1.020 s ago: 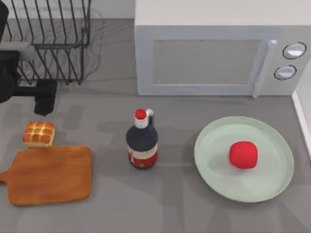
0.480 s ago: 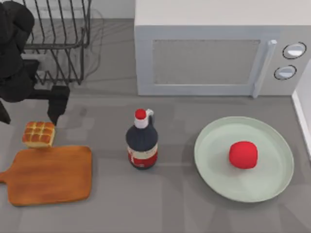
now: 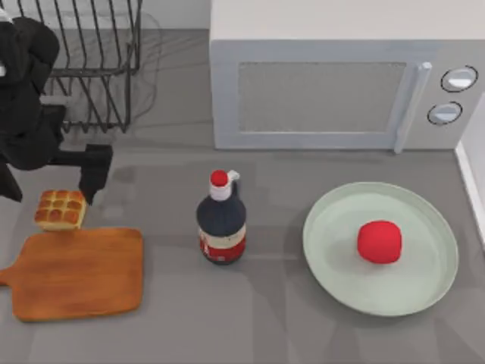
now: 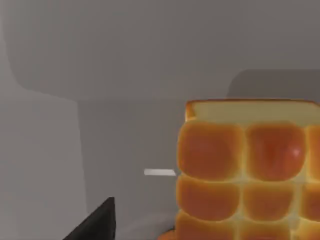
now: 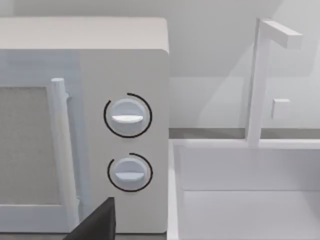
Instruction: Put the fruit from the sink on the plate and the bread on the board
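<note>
Left gripper (image 3: pixel 49 182) hovers, fingers apart, over the bread (image 3: pixel 61 210) near the counter's left edge; a skewed descent could knock it off-line from the board (image 3: pixel 76 273).

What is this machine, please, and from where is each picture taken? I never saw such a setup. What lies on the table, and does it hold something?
It is a simulated two-armed robot at a table. One camera looks down from above; the others ride on each wrist. The left gripper, open and holding nothing, hangs over the bread, which lies beside the board. The left wrist view shows that bread close up. The fruit already sits on the plate. A bottle, a microwave and a wire rack stand nearby. The right wrist view faces the microwave and the sink.
</note>
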